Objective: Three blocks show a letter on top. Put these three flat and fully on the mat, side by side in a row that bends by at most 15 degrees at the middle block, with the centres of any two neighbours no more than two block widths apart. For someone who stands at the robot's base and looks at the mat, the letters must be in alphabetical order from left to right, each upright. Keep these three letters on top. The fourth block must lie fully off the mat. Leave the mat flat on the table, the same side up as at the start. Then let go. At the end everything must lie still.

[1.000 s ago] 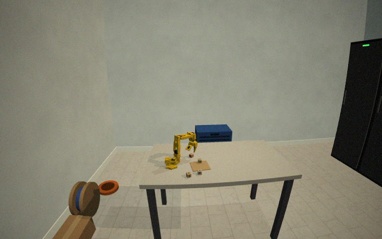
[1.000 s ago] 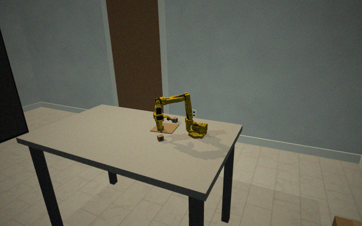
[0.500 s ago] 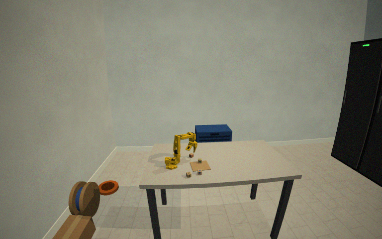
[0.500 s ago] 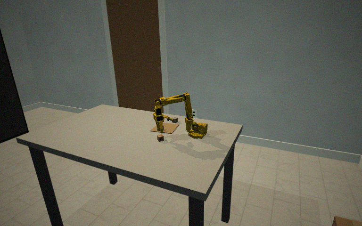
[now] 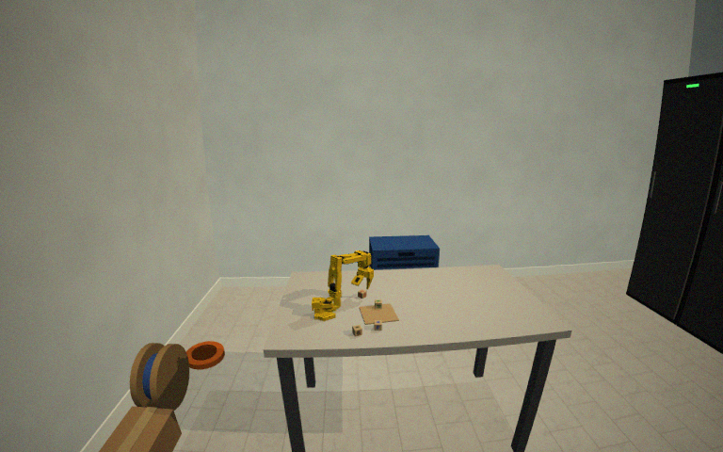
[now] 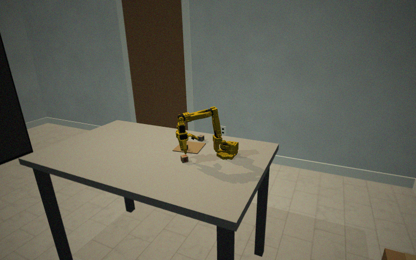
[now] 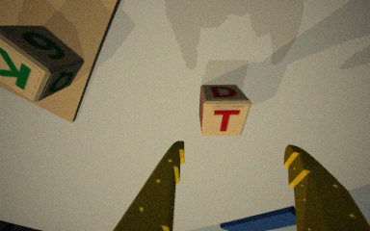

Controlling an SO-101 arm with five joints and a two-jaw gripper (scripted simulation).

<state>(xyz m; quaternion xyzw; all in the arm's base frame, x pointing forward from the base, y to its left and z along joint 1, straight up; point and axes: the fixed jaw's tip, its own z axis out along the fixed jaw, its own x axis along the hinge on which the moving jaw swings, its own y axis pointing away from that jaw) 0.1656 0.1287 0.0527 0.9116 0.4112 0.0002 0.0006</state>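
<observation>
Above the bare table top (image 5: 458, 303), the yellow arm (image 6: 214, 121) rises from its base (image 6: 229, 149), bends at the elbow and points its gripper (image 7: 231, 168) straight down. The jaws stand partly open with nothing between them, well above the surface. Below and just ahead of the fingertips, in the wrist view, sits the red-lettered block (image 7: 224, 111), off the mat, its top face reading T and a side face D. The tan mat (image 5: 378, 313) lies beside it; at the mat's corner rests the green-lettered block (image 7: 36, 63), showing K on top, cut off by the frame edge. Two more blocks, one tan (image 5: 357, 330) and one darker (image 5: 377, 324), lie near the mat's front edge in the top view; their letters are too small to read. Whether the darker one touches the mat cannot be told.
</observation>
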